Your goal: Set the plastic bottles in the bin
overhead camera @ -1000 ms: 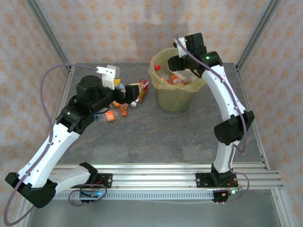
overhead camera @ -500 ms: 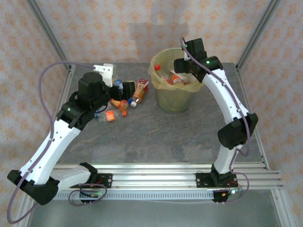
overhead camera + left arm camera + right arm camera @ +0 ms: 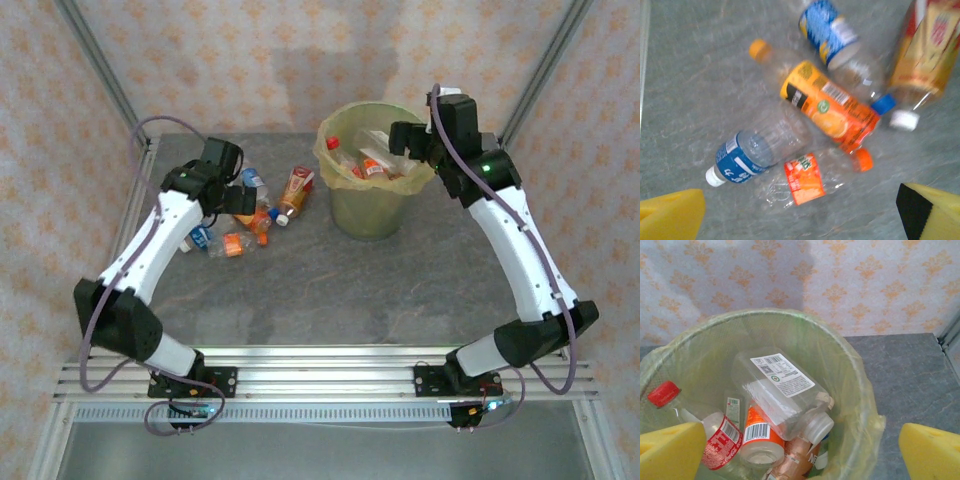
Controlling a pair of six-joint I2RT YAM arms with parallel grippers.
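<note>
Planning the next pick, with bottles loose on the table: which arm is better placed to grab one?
Left. The left gripper hovers open just over the loose plastic bottles, while the right gripper sits open and empty above the bin, away from them.

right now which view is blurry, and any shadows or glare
Left wrist: motion-smeared, worst on the top-right bottle. Right wrist: sharp, barcode in the bin crisp. Top external: sharp, grey shadow on the wall above the bin.

Label print illegible; barcodes on clear bottle (image 3: 782, 385), orange-labelled bottle (image 3: 757, 435).
</note>
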